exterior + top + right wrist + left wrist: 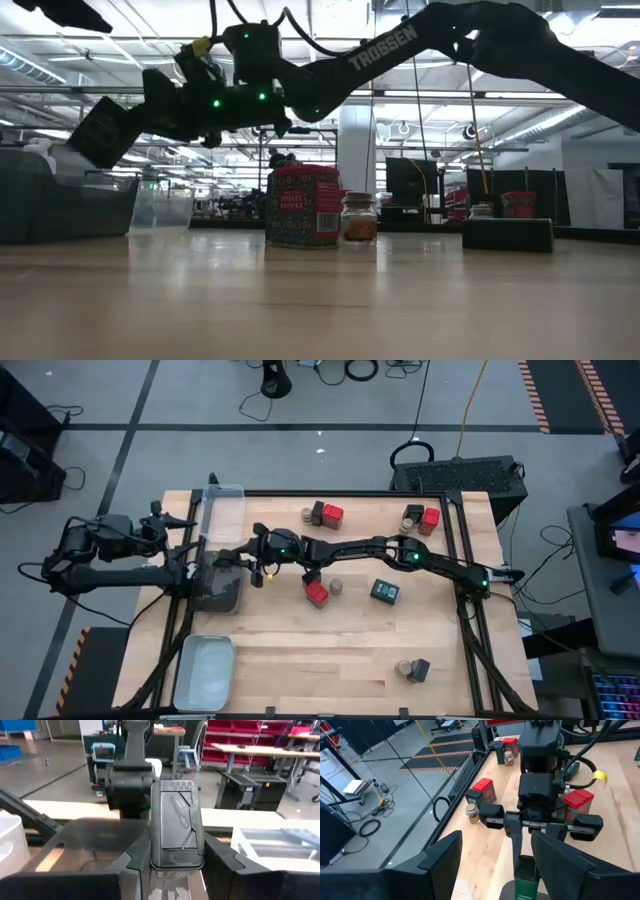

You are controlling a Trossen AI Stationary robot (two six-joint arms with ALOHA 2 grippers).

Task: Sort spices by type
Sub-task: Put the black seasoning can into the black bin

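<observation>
A dark tin (176,825) was clamped upright in the right end effector (228,556), left of centre in the high view, above a dark tray (222,595). The left end effector (500,865) faced it with fingers apart, holding nothing. Mid-desk (300,670) stood a red tin (317,594) beside a jar (337,586); other spices sat along the top edge.

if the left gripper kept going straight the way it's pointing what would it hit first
Most likely the right gripper and the dark tin it holds, directly ahead of the left gripper. Depth between them is unclear.
</observation>
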